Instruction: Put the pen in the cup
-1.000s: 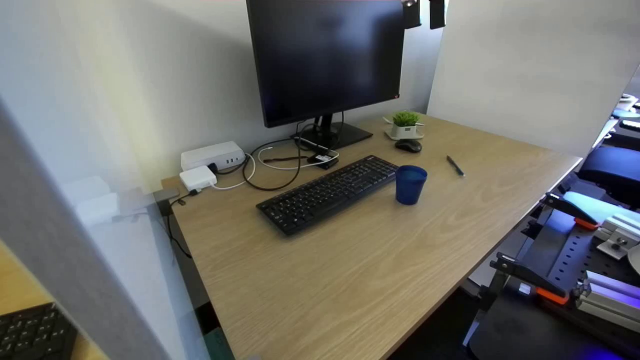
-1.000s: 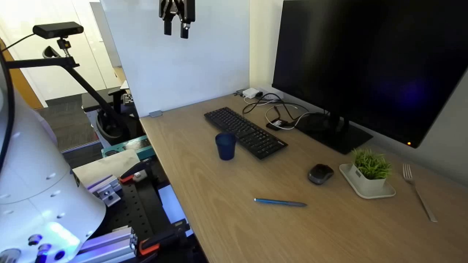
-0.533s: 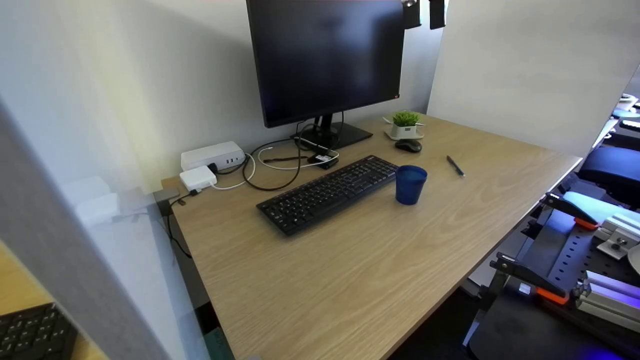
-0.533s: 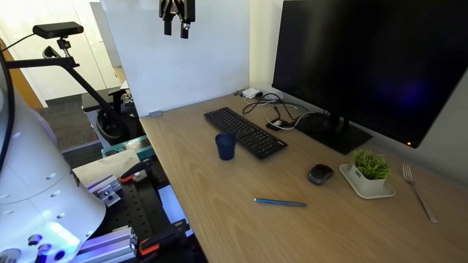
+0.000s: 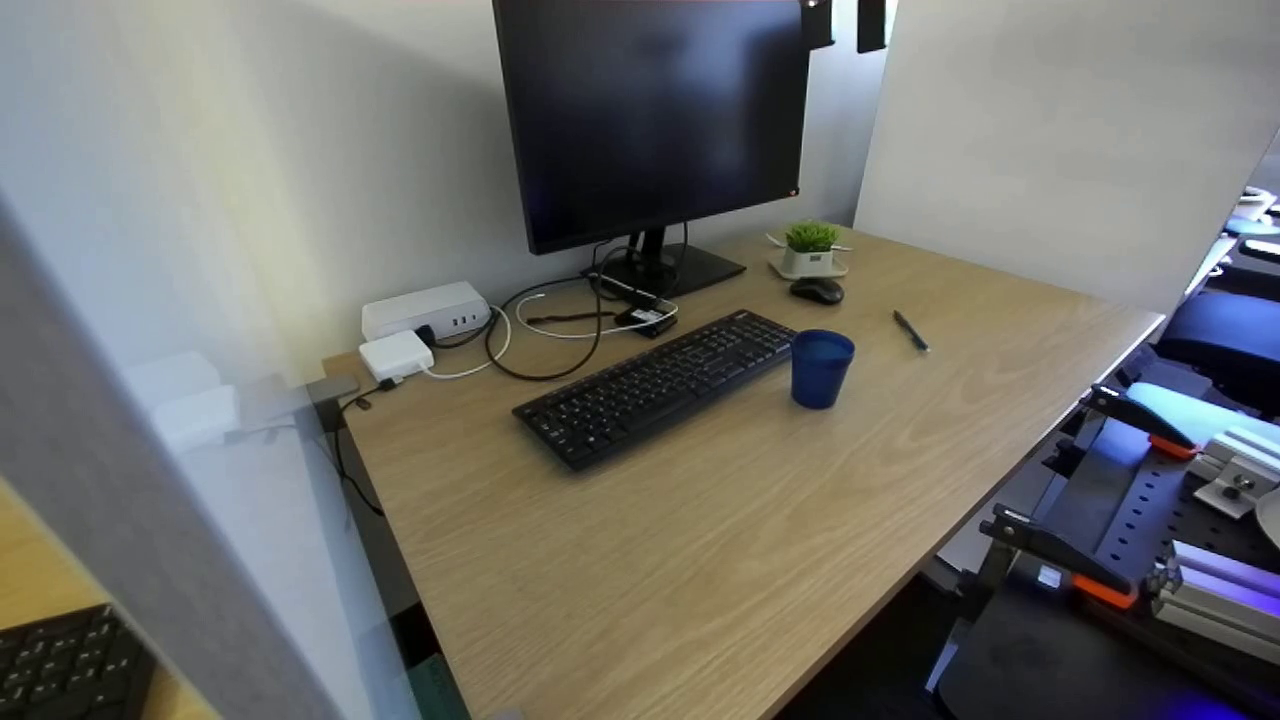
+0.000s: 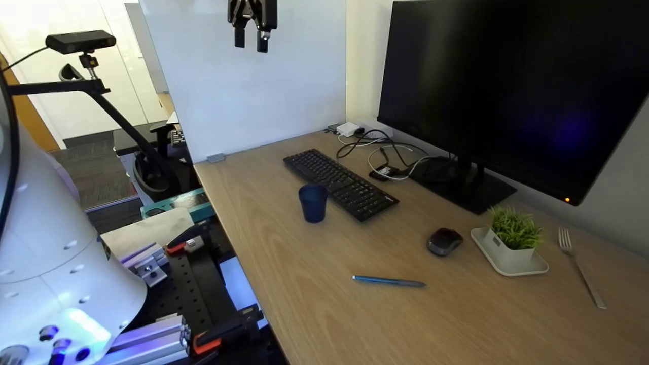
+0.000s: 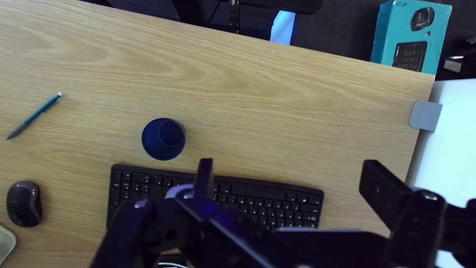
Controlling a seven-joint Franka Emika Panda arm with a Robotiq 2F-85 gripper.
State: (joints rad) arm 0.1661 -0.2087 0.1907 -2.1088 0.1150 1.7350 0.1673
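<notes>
Above the desk (image 6: 314,309), end effector (image 6: 251,44) spread, slightly shifted, pen (image 6: 389,281) and cup (image 6: 313,205) unmoved.

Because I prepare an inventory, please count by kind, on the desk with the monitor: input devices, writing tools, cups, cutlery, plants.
Input devices: 2 (keyboard, mouse)
Writing tools: 1 (pen)
Cups: 1 (blue cup)
Cutlery: 1 (fork)
Plants: 1 (potted plant)
Total: 6
</notes>
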